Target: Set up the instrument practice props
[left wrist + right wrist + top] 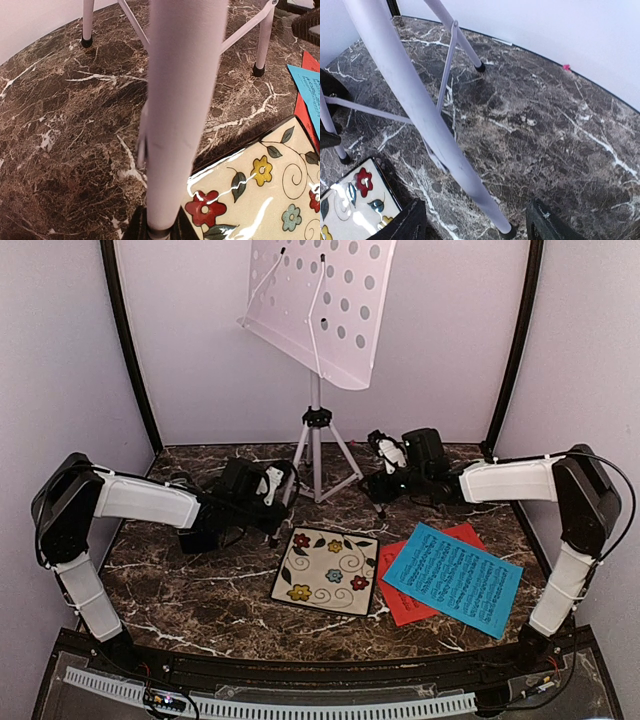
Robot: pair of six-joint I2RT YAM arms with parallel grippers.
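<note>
The white perforated music stand [320, 300] rises on its tripod [316, 445] at the back middle of the table. My left gripper [285, 488] is shut on the tripod's left leg [180, 100], which runs up from between its jaws [160, 227]. My right gripper [384, 482] is open, and the right leg [420, 110] passes between its spread fingers [477, 222] without touching either. That leg's black foot [508, 231] rests on the table. A blue music sheet [455, 578] lies partly over a red one [400, 605] at the front right.
A square floral tile [327, 568] lies flat in front of the tripod, close to the left gripper [260, 185]. The marble table [200, 590] is enclosed by pale walls with dark corner posts [130, 350]. The other tripod feet [86, 42] stand behind.
</note>
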